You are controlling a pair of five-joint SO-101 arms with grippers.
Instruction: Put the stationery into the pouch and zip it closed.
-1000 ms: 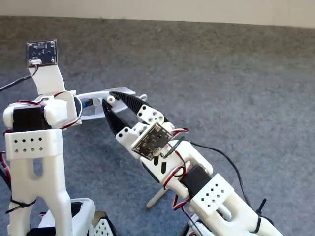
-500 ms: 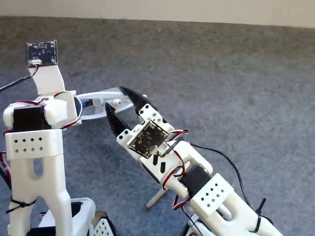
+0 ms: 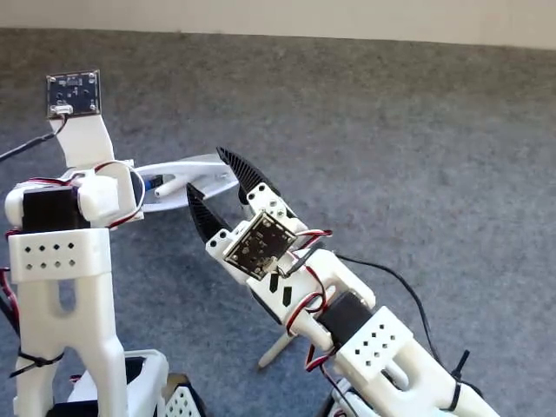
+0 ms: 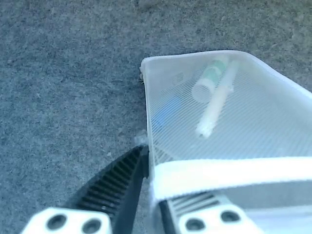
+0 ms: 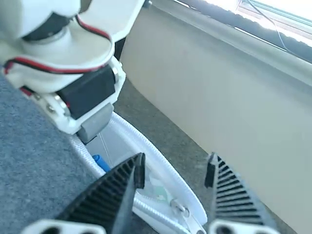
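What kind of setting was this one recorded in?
Probably an indoor robot workbench: a grey felt-like tabletop, a plain pale wall behind it, and a white arm beside a second arm, over a clear pouch.

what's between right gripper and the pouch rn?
Nothing. In the right wrist view the open right gripper frames the zipper end of the pouch, with no other item in between.
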